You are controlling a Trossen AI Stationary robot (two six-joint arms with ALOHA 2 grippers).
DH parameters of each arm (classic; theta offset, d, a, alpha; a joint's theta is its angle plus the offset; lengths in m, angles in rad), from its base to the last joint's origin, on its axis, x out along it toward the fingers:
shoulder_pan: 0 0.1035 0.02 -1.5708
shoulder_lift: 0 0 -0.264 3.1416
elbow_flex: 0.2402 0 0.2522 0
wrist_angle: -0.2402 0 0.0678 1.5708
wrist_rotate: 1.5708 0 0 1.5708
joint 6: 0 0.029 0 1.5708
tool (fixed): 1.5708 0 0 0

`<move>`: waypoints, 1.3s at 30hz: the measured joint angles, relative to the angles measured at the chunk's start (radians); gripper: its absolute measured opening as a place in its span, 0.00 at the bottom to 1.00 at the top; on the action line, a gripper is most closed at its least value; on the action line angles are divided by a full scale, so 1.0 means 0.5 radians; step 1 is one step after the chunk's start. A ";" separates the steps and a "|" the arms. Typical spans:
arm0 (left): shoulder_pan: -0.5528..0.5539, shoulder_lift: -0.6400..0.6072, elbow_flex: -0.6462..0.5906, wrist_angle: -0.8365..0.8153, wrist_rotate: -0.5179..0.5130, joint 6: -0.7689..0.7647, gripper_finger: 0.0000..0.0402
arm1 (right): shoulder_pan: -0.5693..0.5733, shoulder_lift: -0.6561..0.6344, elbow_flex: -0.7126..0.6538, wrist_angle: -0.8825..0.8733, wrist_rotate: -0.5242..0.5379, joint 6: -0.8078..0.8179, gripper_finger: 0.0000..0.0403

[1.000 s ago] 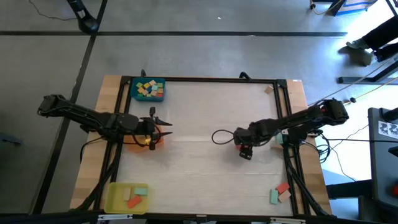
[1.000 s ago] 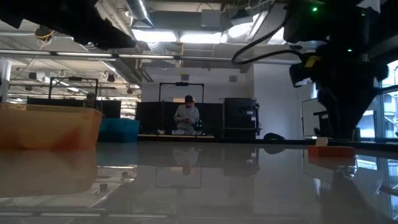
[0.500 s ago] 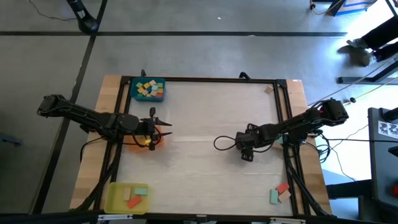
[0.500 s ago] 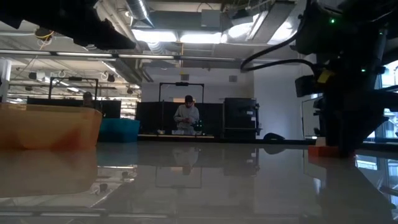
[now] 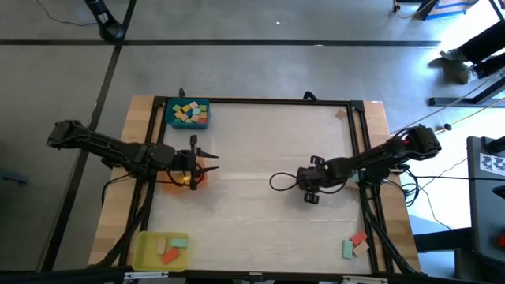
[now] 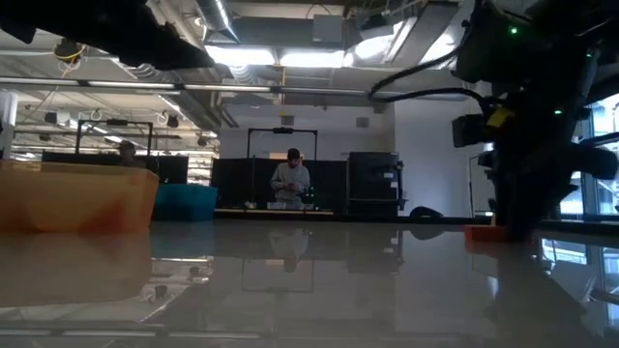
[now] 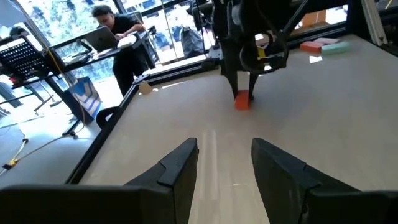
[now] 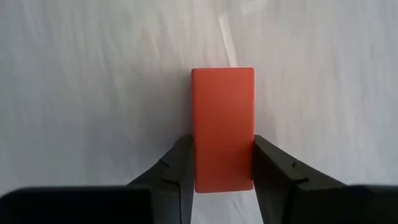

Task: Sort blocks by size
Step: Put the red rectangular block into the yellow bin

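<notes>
An orange-red block [image 8: 222, 124] lies flat on the pale table, right of centre, also visible in the low view [image 6: 481, 233] and the left wrist view [image 7: 242, 101]. My right gripper [image 5: 310, 192] stands over it, shut on it. My left gripper [image 5: 207, 162] hovers open and holds nothing [image 7: 225, 168] above the orange tray [image 5: 188, 175] at the table's left. The blue tray [image 5: 188, 113] at the far left holds several small blocks. The yellow tray [image 5: 162, 249] at the near left holds a few. My right gripper pinches the orange-red block by its two long sides [image 8: 198, 168], one finger [image 8: 177, 168] on each, close to one end. The fingers come steeply from above and point down, straddling the block's width. The block lies flat on the table.
Loose blocks [image 5: 357, 243] lie near the table's near right corner. A dark cable loop [image 5: 280, 180] hangs by my right arm. A black frame [image 5: 260, 100] runs around the tabletop. Bare table lies between the two arms. A person [image 6: 290, 179] stands far behind the table.
My right gripper has come down onto the orange-red block, rolling its wrist, and its fingers have shut on the block's sides. The block stays on the table.
</notes>
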 joint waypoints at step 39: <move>0.363 1.246 0.463 0.780 0.097 -1.302 0.61 | -0.043 0.367 0.286 2.052 0.843 -1.263 0.30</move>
